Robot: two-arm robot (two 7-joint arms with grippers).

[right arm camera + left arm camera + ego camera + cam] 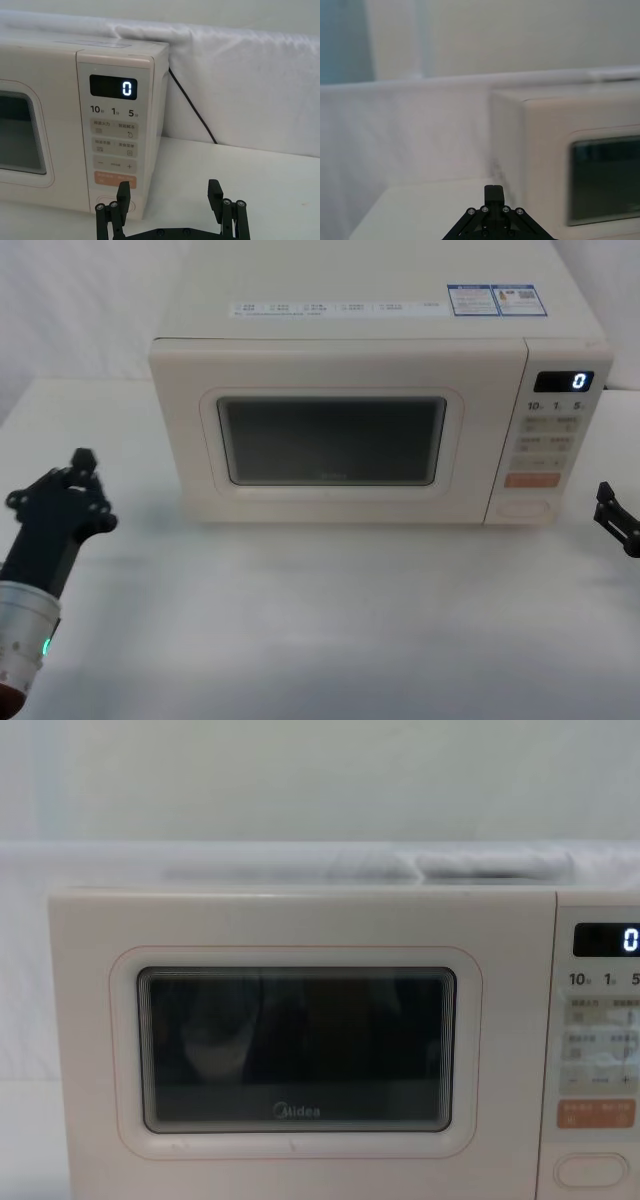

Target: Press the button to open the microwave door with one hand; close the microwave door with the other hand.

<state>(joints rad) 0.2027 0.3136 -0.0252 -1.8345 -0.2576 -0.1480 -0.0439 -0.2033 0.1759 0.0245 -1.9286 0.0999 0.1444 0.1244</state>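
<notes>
Microwave door (335, 430) sits shut, so the empty, spread right gripper (170, 192) waits near the button (526, 507); left gripper (62, 490) unclear.

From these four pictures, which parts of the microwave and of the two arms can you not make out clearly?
- Left end effector: in the head view its fingers overlap, so open or shut is unclear; in the left wrist view the bottom edge cuts it off.
- Right end effector: the head view's right edge cuts it off.
- Button: in the right wrist view a finger partly hides it.
- Keypad keys: print too small.
- Microwave door: the dark window hides the inside.
</notes>
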